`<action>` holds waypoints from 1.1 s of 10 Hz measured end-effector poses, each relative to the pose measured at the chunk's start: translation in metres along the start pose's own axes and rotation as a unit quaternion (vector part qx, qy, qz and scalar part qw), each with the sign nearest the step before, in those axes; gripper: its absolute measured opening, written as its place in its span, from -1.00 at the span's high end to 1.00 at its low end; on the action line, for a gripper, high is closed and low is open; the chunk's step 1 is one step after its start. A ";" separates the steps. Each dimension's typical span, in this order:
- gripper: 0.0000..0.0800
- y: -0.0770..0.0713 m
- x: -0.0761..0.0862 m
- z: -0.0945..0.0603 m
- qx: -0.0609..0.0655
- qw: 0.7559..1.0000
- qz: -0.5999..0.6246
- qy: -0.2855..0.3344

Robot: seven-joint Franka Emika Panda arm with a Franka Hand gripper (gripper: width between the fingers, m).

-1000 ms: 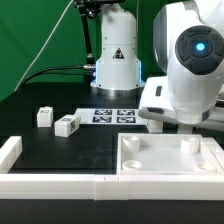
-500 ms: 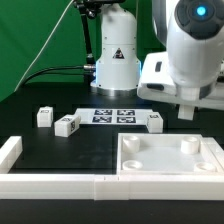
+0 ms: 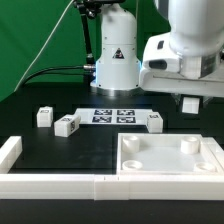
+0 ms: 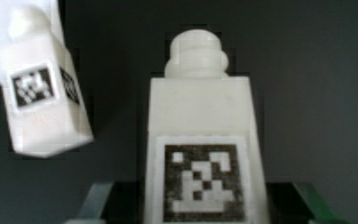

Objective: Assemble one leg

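Gripping a small white plastic cuboid leg [image 4: 202, 110] by its tagged end, the tool [image 4: 202, 200] is clenched on it. In the wrist view the two dark fingers [image 4: 99, 205] sit tight against either side of the block. The black-and-white square tag faces the camera between them, and the rounded peg at the far end points away. So the leg sits right in the tool, not on the tabletop [image 3: 60, 150] (a flat black surface). Just beside the held leg, but apart from it, the wrist view shows a second white leg block [image 4: 39, 85], tilted, with its own tag turned toward the camera.

In the exterior view the tool's lower end is only a dark shape under the white wrist housing [image 3: 185, 50], hanging above the tabletop at the exterior view's right; the held leg shows there as a white block below it. Below it and toward the exterior view's left lies a white tagged block [image 3: 154, 121], near the thin white marker board [image 3: 112, 116]. A middle loose block [image 3: 66, 125] and a far loose block [image 3: 42, 116] lie well apart from the tool, at the exterior view's left. Nearer the camera rests a large white square panel with round corner sockets [image 3: 170, 155], and long white border bars [image 3: 60, 185] run along the front edge.
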State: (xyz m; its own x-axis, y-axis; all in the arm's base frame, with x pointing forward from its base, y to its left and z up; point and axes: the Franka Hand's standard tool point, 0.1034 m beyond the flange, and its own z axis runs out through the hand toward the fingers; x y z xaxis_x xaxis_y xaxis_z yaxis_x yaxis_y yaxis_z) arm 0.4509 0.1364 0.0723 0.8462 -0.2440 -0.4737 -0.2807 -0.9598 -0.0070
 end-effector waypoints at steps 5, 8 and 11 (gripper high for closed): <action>0.27 -0.002 0.004 -0.012 0.024 0.979 -0.033 0.201; 0.27 -0.004 0.009 -0.036 0.047 0.948 -0.059 0.310; 0.27 0.000 0.014 -0.048 0.047 0.943 -0.070 0.323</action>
State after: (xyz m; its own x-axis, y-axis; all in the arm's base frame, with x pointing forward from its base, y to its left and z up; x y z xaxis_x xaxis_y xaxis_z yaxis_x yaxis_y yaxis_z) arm 0.4846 0.1267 0.1079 0.9687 -0.1779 0.1731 -0.1581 -0.9799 -0.1219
